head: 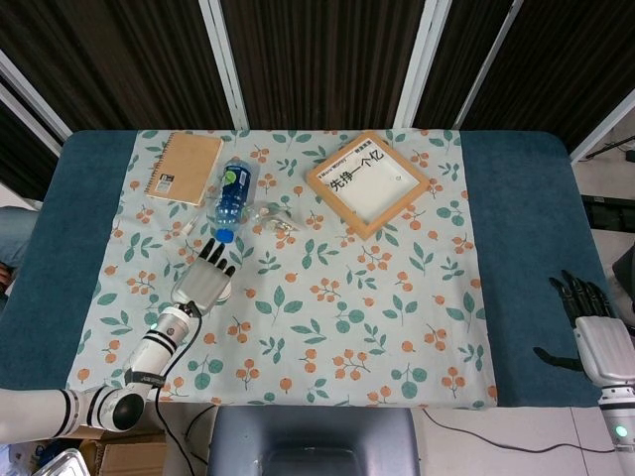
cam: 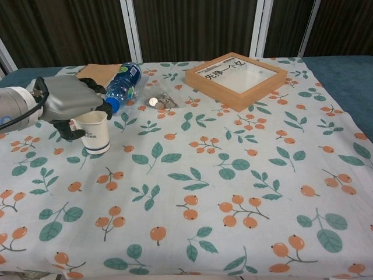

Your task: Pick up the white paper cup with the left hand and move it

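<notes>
The white paper cup (cam: pixel 96 135) stands upright on the floral cloth at the left of the chest view. My left hand (cam: pixel 67 100) reaches over it from the left. Its fingers curl down past the far rim and the thumb lies against the cup's left side, so the hand grips the cup. In the head view the left hand (head: pixel 205 278) covers most of the cup. My right hand (head: pixel 598 342) hovers at the table's right front above the blue cover, fingers spread and holding nothing.
A blue-capped water bottle (cam: pixel 121 83) lies just behind the left hand. A clear bag of coins (cam: pixel 158 101) sits next to it. A spiral notebook (head: pixel 185 169) lies at the far left and a wooden framed picture (head: pixel 367 183) at the back centre.
</notes>
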Motion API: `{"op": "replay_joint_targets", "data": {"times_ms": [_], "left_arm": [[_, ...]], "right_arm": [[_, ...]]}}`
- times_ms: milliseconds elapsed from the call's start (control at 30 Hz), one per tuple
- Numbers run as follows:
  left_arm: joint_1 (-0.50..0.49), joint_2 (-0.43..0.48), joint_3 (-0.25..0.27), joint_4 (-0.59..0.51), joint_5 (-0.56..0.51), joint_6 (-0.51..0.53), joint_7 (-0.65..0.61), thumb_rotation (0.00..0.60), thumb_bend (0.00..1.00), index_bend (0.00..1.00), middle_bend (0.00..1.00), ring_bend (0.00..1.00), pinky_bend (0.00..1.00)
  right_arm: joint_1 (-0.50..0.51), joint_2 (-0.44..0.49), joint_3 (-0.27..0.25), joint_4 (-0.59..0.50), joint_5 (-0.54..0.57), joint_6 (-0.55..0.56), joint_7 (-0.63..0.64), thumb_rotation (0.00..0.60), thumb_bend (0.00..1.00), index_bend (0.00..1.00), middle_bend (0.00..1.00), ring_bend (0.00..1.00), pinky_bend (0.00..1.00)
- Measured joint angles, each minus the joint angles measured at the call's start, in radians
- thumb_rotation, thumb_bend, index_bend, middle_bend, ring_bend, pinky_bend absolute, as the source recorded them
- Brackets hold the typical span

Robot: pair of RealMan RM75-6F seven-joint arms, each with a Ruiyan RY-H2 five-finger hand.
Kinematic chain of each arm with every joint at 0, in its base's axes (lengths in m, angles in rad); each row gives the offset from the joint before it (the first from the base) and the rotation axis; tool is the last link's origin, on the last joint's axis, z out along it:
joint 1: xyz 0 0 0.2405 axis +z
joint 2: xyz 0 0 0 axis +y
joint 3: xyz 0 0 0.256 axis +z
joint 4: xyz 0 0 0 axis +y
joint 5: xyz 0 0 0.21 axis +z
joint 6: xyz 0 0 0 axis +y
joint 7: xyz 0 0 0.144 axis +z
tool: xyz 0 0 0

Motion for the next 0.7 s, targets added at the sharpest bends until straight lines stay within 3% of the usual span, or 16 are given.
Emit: {"op": "replay_joint_targets", "data": {"times_ms": [267,533,700], "left_arm": [[0.03,0.035,-0.049,-0.049,0.051,0.002,-0.184,0.6,0.43,0.31,0.33,0.03,0.0],[0.121,0.043,-0.127,-0.067,0.141,-0.023,-0.671,0.6,0.43,0.34,0.35,0.07,0.06],[0.199,-0.002,-0.159,-0.023,0.237,-0.031,-1.016,0.6,0.42,0.35,0.34,0.07,0.07]], "right_arm": [[0.002,0.001,0.001,0.0,0.007,-0.008,-0.002,0.6,0.2,0.0,0.0,0.0,0.0],[0.005,-0.002,-0.001,-0.001,0.005,-0.014,-0.005,0.6,0.2,0.0,0.0,0.0,0.0],[0.005,0.0,-0.001,-0.007,0.007,-0.015,-0.01,0.6,0.2,0.0,0.0,0.0,0.0]]}}
